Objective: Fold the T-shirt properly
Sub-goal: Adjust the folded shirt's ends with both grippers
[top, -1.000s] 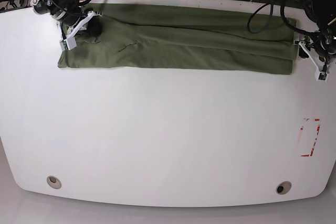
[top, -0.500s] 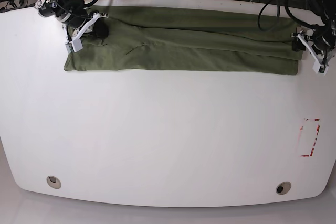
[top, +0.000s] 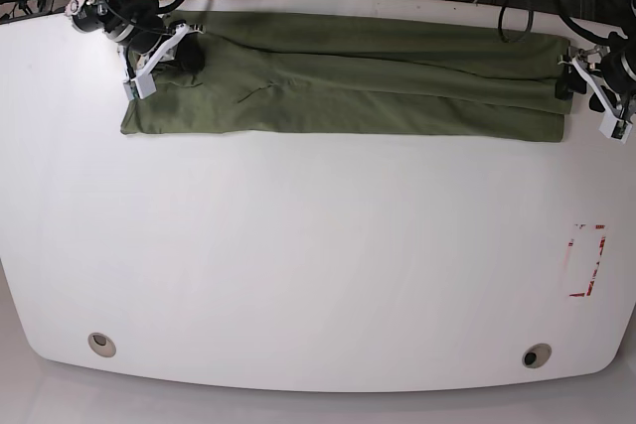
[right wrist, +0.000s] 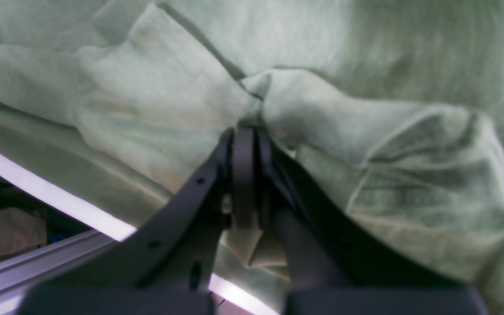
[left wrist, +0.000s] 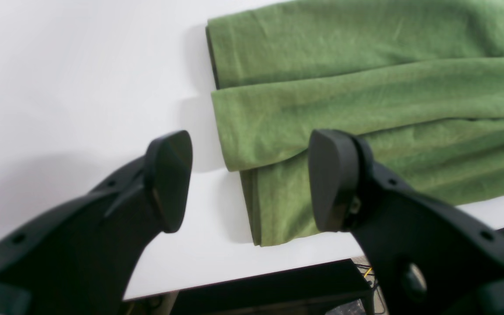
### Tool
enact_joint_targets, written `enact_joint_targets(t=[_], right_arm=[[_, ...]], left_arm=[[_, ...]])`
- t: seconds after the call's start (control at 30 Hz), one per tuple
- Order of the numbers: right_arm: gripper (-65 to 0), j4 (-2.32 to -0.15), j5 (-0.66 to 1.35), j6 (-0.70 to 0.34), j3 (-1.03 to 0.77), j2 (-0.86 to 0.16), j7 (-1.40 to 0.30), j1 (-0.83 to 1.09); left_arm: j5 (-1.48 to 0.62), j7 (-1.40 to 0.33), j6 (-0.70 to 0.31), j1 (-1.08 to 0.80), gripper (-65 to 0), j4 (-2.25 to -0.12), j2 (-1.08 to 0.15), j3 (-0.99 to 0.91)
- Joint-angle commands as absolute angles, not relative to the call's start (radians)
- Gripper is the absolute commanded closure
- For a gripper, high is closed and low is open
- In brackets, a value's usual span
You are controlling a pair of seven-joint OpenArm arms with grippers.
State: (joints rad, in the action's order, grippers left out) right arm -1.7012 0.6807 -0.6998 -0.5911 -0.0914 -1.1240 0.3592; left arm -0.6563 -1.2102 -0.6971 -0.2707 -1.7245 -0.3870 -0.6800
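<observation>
The olive-green T-shirt (top: pixel 348 81) lies folded into a long band along the far edge of the white table (top: pixel 318 245). My right gripper (top: pixel 179 55) sits on the shirt's left end. In the right wrist view it (right wrist: pixel 245 131) is shut on a bunched fold of the fabric (right wrist: pixel 365 131). My left gripper (top: pixel 574 86) is at the shirt's right end. In the left wrist view it (left wrist: pixel 250 181) is open and holds nothing, its fingertips (left wrist: pixel 169 179) standing either side of the layered end of the shirt (left wrist: pixel 365 100).
A red-outlined rectangle (top: pixel 586 260) is marked on the table at the right. Two round holes (top: pixel 101 345) (top: pixel 537 355) sit near the front edge. Cables hang behind the far edge. The table's edge (left wrist: pixel 278 258) runs close under my left gripper.
The whole shirt has shifted a little to the right with my right gripper on its left end. My left gripper has moved right and slightly back, off the shirt's right end.
</observation>
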Motion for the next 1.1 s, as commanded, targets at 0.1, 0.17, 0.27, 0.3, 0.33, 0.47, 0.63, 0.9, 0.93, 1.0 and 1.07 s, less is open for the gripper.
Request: enact_joint_targets(t=[0.1,0.17,0.27,0.3,0.33,0.47,0.63,0.9,0.93,1.0,1.07], right_arm=[[-2.4,-1.705,0.642,-0.698,-0.593,-0.094,-1.155,0.363],[-2.4,-1.705,0.642,-0.698,-0.593,-0.094,-1.155,0.367],[-2.4,-1.704,0.642,-0.698,-0.593,-0.097,-1.155,0.367],[-2.4,-1.704,0.642,-0.698,-0.593,-0.097,-1.155,0.366],[-2.4,-1.704,0.642,-0.698,-0.593,-0.097,-1.155,0.364],[-2.4,-1.705,0.642,-0.698,-0.593,-0.094,-1.155,0.369],[-2.4,-1.704,0.642,-0.698,-0.593,-0.094,-1.155,0.367],[-2.4,-1.704,0.642,-0.698,-0.593,-0.094,-1.155,0.367],[-2.4,-1.705,0.642,-0.698,-0.593,-0.094,-1.155,0.367],[-2.4,-1.707,0.642,-0.698,-0.593,-0.094,-1.155,0.369],[-2.4,-1.705,0.642,-0.698,-0.593,-0.094,-1.155,0.371]], left_arm=[[-0.664,-1.198,-0.698,-0.232,-39.0,-1.595,-0.404,-0.685],[-0.664,-1.198,-0.698,-0.226,-39.0,-1.561,-0.404,-0.685],[-0.664,-1.198,-0.698,-0.217,-39.0,-1.543,-0.404,-0.685],[-0.664,-1.196,-0.698,-0.217,-39.0,-1.543,-0.404,-0.685],[-0.664,-1.191,-0.698,-0.217,-38.9,-1.543,-0.404,-0.685],[-0.654,-1.112,-0.698,-0.222,-38.9,-1.538,-0.404,-0.685],[-0.590,-1.086,-0.698,-0.217,-38.9,-1.477,-0.404,-0.682],[-0.582,-1.073,-0.698,-0.216,-38.9,-1.420,-0.401,-0.674],[-0.582,-1.073,-0.698,-0.216,-38.9,-1.423,-0.400,-0.673],[-0.584,-1.073,-0.698,-0.216,-38.9,-1.425,-0.400,-0.653],[-0.584,-1.073,-0.698,-0.217,-38.9,-1.425,-0.400,-0.631]])
